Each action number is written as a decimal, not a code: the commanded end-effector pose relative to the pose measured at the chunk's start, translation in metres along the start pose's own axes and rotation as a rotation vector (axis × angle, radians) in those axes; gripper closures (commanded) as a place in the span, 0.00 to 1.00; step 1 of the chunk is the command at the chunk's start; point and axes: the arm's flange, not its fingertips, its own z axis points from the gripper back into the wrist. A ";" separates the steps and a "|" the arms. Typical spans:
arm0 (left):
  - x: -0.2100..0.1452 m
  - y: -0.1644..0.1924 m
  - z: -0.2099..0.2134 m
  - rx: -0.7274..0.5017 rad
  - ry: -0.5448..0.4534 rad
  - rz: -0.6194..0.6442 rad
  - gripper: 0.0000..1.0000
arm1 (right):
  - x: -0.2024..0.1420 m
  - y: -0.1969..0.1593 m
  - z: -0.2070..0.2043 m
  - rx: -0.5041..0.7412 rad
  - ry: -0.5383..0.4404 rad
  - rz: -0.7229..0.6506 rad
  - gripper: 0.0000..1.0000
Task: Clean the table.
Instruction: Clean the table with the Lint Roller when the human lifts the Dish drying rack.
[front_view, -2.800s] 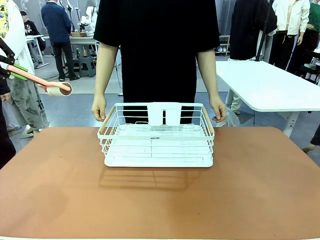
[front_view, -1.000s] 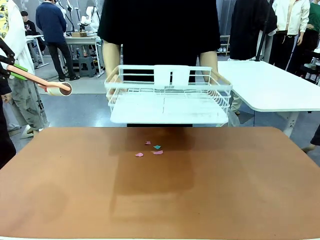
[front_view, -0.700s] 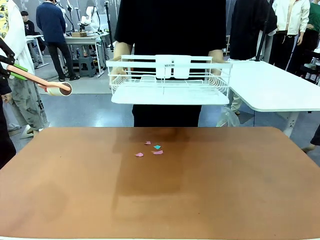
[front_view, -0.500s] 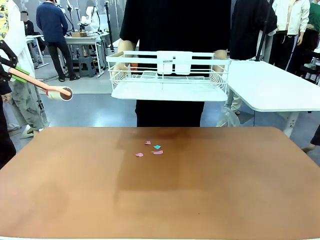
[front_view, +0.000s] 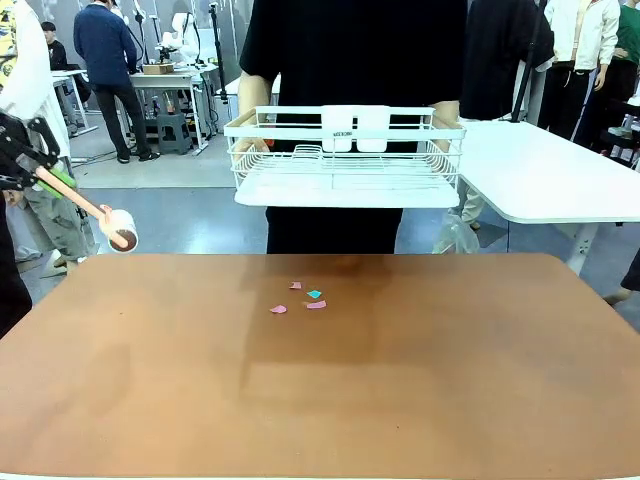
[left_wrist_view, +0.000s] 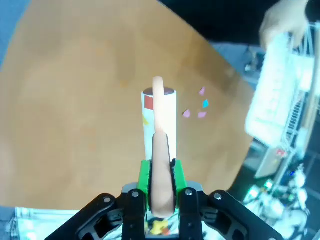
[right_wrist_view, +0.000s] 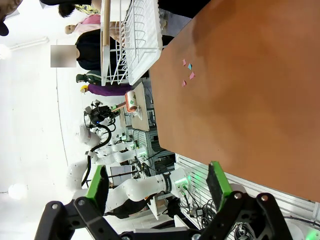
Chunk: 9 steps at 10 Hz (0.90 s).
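The reddish-brown table (front_view: 450, 380) carries a few small pink and teal paper scraps (front_view: 300, 299) near its far middle. At the far left, off the table's corner, my left gripper (front_view: 48, 174) is shut on the pink handle of a lint roller (front_view: 121, 230), whose white head hangs just above the table's far left edge. In the left wrist view the left gripper (left_wrist_view: 161, 172) clamps the lint roller (left_wrist_view: 159, 112), with the scraps (left_wrist_view: 197, 106) beyond it. My right gripper (right_wrist_view: 157, 184) is open and empty, high above the table (right_wrist_view: 260, 100) and far from the scraps (right_wrist_view: 187, 73).
A person at the far side holds a white wire dish rack (front_view: 345, 160) in both hands, in the air above the table's far edge. A white-topped table (front_view: 540, 170) stands at the back right. Other people stand in the background.
The person lifted the rack off the table, uncovering the scraps, and holds it at waist height. My left gripper tipped the roller head down.
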 end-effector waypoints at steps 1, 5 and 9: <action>0.025 0.008 -0.010 -0.048 0.118 -0.181 0.78 | -0.002 0.002 0.001 0.014 0.000 0.010 0.00; 0.037 0.013 -0.055 -0.079 0.161 -0.232 0.78 | -0.002 0.002 0.001 0.014 0.000 0.010 0.00; 0.030 0.018 -0.062 -0.057 0.142 -0.229 0.78 | -0.002 0.002 0.001 0.014 0.000 0.010 0.00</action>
